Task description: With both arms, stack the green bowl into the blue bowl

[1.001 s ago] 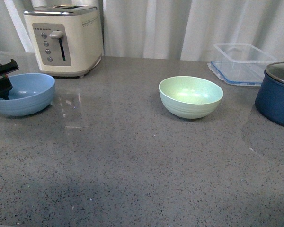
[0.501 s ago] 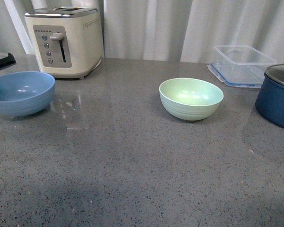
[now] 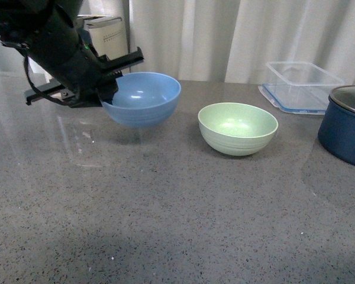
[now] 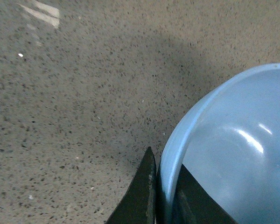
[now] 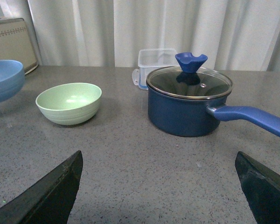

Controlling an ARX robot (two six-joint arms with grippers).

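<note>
While the left arm (image 3: 53,41) fills the front view's upper left, it covers most of the toaster (image 3: 106,32), so only a cream corner of that pokes out. The left gripper (image 3: 108,89) has its fingers (image 4: 143,196) pinched on the blue bowl's (image 3: 145,97) near-left rim, one finger outside and one inside. The wrist cam shows only the finger tips and a slice of the bowl, the rest is cut off. The bowl sits level and looks lifted off the desk (image 3: 165,207), with a blurry shadow under it, though I can't see the base clearly enough to swear to it.

The green bowl (image 3: 238,127) sits upright on the desk, just to the right of the blue one, not touching it.

The right gripper (image 5: 158,158) only shows in its own cam, as two dark finger tips at the frame corners, spread wide with nothing between them. The navy pot (image 5: 186,107) with its glass lid (image 5: 189,81) is in front of it. The pot handle runs out of frame, and the pot hides part of the clear container (image 5: 156,60). In the front view the pot is clipped by the right edge.
</note>
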